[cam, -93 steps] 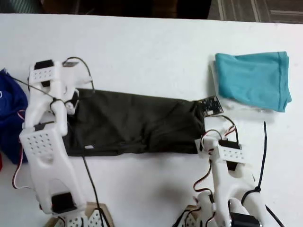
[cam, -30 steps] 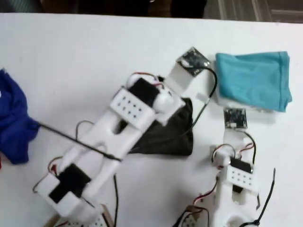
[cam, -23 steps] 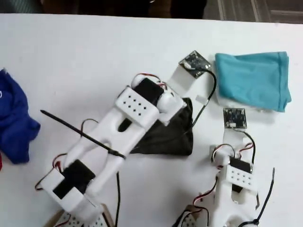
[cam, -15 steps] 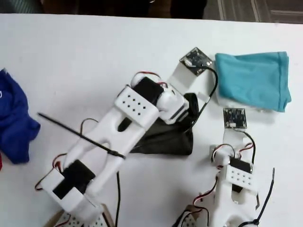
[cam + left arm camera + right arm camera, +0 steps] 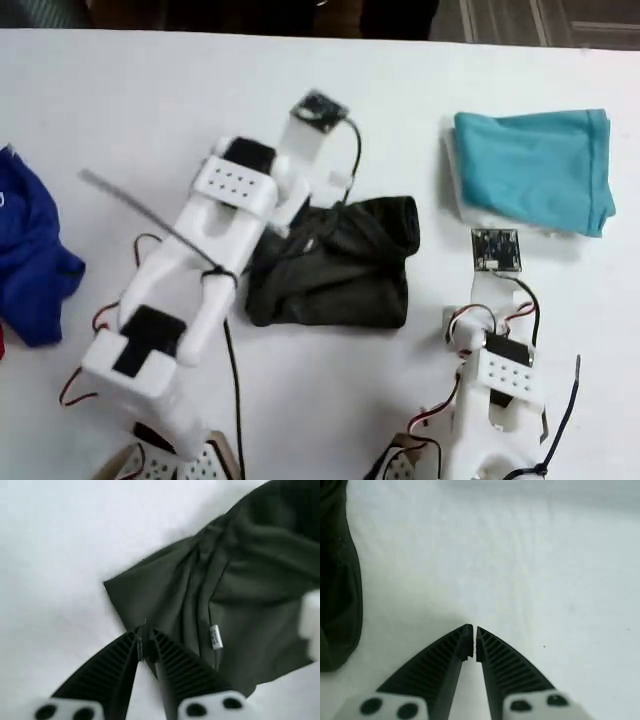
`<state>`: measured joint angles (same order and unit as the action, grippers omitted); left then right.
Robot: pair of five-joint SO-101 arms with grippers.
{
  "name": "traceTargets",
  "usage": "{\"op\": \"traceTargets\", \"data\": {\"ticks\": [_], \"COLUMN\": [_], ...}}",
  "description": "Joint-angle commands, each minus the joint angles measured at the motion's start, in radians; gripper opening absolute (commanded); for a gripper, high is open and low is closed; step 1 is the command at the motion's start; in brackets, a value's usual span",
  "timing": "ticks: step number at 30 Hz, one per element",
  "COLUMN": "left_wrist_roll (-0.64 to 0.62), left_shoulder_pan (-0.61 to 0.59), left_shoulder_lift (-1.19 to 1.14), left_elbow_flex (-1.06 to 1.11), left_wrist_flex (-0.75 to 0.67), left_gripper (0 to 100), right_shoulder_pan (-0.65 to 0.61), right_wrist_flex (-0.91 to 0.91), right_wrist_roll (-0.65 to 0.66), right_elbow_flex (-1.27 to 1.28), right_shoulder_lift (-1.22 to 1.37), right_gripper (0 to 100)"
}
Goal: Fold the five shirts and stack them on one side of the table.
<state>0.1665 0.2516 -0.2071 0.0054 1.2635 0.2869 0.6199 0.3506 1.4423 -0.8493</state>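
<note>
Dark shirt [image 5: 340, 270] lies in the middle of the table [image 5: 200, 90], doubled over into a rough block but rumpled along the side nearest the left arm. In the left wrist view creases run across the cloth [image 5: 250, 590] and a small white tag [image 5: 215, 636] shows on top. The left gripper [image 5: 145, 640] hangs over that rumpled edge with its fingers pressed together; whether a pinch of cloth sits between them I cannot tell. The right gripper [image 5: 470, 642] is closed too, with nothing in it, low over bare table just beside the shirt's other edge [image 5: 337, 580].

Toward the right side a teal shirt [image 5: 535, 170] sits neatly folded on a white layer [image 5: 452, 195], well apart from the dark one — that looks like the stack to build on. A blue shirt [image 5: 30, 250] lies crumpled at the far left edge.

The cloth looks light and limp, with no stiffness to keep a fold. Lifted by a single point it would likely sag and fall open, and the layers would probably slide over each other on the smooth tabletop. The safer hold is along a folded edge near the corners — one gripper at each end, pinching every layer at once. The loose side probably wants flattening first.
</note>
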Motion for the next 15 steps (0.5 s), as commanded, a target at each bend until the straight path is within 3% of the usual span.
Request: {"op": "traceTargets", "data": {"ticks": [1, 6, 15], "left_wrist_roll": [0.005, -0.054, -0.069], "left_shoulder_pan": [0.026, 0.127, 0.292], "left_shoulder_lift": [-0.012, -0.038, 0.129], "left_elbow_flex": [0.050, 0.102, 0.110], "left_wrist_flex": [-0.083, -0.086, 0.100], "left_gripper": [3, 3, 3], "right_shoulder_pan": [0.007, 0.008, 0.028], "right_wrist_flex": [-0.016, -0.016, -0.016], "right_wrist_roll": [-0.006, -0.006, -0.006], "right_elbow_flex": [-0.014, -0.014, -0.018], "right_shoulder_lift": [-0.028, -0.028, -0.028], "right_gripper": [2.0, 2.0, 2.0]}}
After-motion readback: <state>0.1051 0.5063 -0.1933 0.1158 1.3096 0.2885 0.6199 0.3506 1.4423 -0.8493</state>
